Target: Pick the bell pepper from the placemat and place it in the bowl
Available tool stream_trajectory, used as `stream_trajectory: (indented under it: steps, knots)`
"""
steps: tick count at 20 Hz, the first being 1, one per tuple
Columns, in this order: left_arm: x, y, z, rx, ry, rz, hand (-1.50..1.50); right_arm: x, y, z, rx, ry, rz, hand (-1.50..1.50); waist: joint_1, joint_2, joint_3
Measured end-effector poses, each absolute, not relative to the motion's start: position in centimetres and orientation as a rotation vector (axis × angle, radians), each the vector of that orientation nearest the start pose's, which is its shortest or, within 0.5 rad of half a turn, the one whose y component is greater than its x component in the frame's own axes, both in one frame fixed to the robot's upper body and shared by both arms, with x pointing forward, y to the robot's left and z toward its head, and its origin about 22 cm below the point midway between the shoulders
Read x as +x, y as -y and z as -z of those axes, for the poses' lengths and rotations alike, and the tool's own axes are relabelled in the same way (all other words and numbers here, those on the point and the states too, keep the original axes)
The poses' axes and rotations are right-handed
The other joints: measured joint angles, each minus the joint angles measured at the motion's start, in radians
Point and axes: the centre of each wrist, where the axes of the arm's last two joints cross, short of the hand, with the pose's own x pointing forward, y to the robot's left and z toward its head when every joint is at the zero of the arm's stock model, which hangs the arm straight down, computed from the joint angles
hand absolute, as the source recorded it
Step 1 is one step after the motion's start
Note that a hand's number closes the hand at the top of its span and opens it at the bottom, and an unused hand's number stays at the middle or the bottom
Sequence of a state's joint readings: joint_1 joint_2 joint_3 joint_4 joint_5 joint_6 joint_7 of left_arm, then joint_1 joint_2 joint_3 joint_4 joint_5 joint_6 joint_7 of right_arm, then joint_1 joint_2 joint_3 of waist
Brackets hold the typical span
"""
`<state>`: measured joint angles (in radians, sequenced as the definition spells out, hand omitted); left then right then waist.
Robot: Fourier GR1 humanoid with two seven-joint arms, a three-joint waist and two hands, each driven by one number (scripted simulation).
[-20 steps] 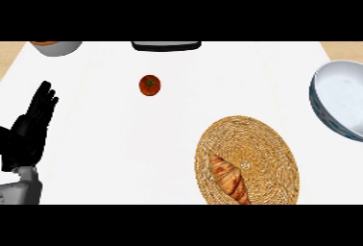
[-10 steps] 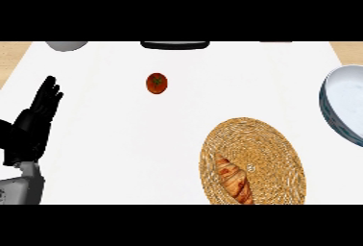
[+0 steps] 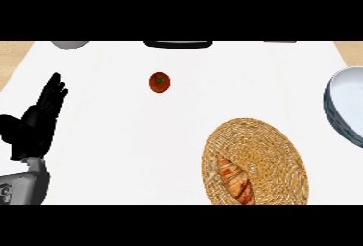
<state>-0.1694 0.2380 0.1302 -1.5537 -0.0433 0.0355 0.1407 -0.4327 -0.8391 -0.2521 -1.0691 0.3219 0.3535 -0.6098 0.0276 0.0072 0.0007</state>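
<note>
One bell pepper (image 3: 160, 82) on the counter, one woven placemat (image 3: 266, 153) bearing one croissant (image 3: 235, 178), one bowl (image 3: 346, 108), left hand (image 3: 35, 127) fingers released

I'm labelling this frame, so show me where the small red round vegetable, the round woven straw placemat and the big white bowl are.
small red round vegetable (image 3: 160, 82), head view, on its top by the stem
round woven straw placemat (image 3: 266, 153), head view, on bare weave
big white bowl (image 3: 347, 103), head view, on its inner wall

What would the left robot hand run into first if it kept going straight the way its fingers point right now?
Probably nothing close. The left robot hand points up the white counter, tilted slightly right. That line looks free until the grey object at the far edge. The red pepper sits well to the right of it.
</note>
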Motion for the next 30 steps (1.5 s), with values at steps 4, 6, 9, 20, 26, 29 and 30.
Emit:
stream_trajectory:
  steps: [4, 6, 9, 20, 26, 29, 30]
  knots:
    - [28.1, -30.0, -6.2, 0.311, 1.59, 0.091, 0.0, 33.3, 47.5, -15.6, -0.626, 1.817, -0.949, 1.5, 0.001, 0.001, 0.0]
    - [28.1, -30.0, -6.3, 0.304, 1.59, 0.095, 0.0, 33.2, 47.9, -15.6, -0.71, 1.692, -1.035, 1.5, 0.013, 0.005, 0.0]
    - [28.5, -29.4, -6.4, 0.297, 1.591, 0.108, 0.0, 33.7, 48.4, -14.0, -0.718, 1.546, -1.055, -1.5, 0.021, 0.009, 0.001]
    - [28.9, -29.2, -6.5, 0.289, 1.602, 0.106, 0.0, 34.9, 49.9, -12.3, -0.447, 1.579, -0.867, -1.5, 0.025, 0.012, 0.004]
    - [28.7, -29.3, -6.2, 0.295, 1.592, 0.094, 0.0, 34.2, 51.7, -13.4, -0.299, 1.677, -0.465, -1.5, 0.016, 0.012, 0.006]
    - [28.7, -29.4, -6.3, 0.29, 1.598, 0.096, 0.0, 32.7, 53.6, -14.1, -0.269, 1.654, -0.364, -1.5, 0.017, 0.016, 0.007]
    - [28.6, -29.4, -6.4, 0.288, 1.599, 0.095, 0.0, 32.1, 54.2, -14.6, -0.267, 1.643, -0.338, -1.5, 0.018, 0.017, 0.008]
